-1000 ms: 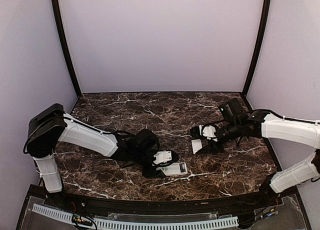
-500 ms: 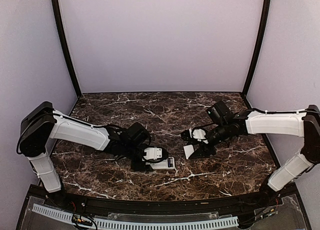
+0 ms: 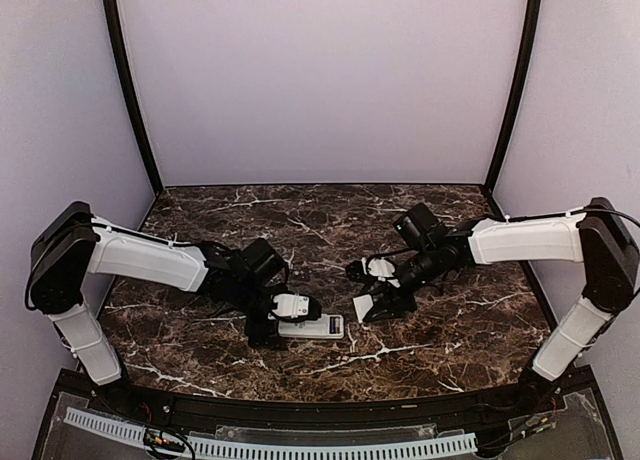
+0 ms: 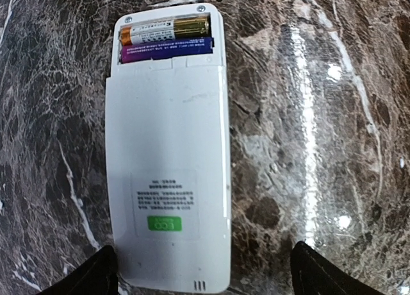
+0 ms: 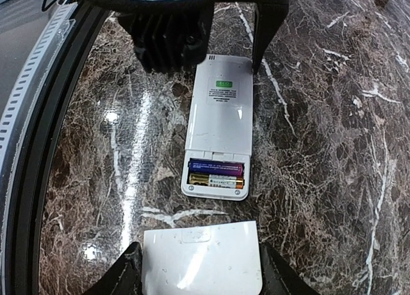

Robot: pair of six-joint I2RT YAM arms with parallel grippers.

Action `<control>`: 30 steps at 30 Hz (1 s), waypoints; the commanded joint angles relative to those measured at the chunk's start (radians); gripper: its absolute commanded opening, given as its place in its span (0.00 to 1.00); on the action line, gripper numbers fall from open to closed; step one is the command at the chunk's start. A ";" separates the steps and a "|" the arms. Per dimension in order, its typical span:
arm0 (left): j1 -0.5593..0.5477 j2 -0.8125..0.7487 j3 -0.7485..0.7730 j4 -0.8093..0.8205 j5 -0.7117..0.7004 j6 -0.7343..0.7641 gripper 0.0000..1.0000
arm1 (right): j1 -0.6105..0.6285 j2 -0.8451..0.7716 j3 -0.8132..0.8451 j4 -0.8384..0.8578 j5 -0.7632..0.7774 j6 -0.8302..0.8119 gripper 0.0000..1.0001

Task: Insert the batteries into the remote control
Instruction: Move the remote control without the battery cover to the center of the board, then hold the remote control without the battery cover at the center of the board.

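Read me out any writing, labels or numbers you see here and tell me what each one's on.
Sticker on the remote control: fine print, too small to read.
Green badge on that sticker: white lettering, too blurred.
Gold battery: print, unreadable.
Purple battery: print, unreadable.
White cover: no text visible.

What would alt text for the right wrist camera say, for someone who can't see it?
A white remote lies face down on a marble table, its battery bay open with two batteries inside. In the foreground the right gripper holds the flat white cover; the left gripper stands open over the remote's far end.
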 commanded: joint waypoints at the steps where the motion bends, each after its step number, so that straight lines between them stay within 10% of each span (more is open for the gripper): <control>1: 0.000 -0.147 -0.045 -0.084 0.039 -0.098 0.93 | 0.022 0.067 0.071 0.022 0.007 0.056 0.06; 15: 0.022 -0.452 -0.410 0.506 -0.054 -1.062 0.88 | 0.037 0.092 -0.040 0.392 -0.009 0.404 0.10; 30: 0.030 -0.362 -0.464 0.572 -0.114 -1.104 0.86 | 0.048 0.212 -0.110 0.529 -0.034 0.321 0.19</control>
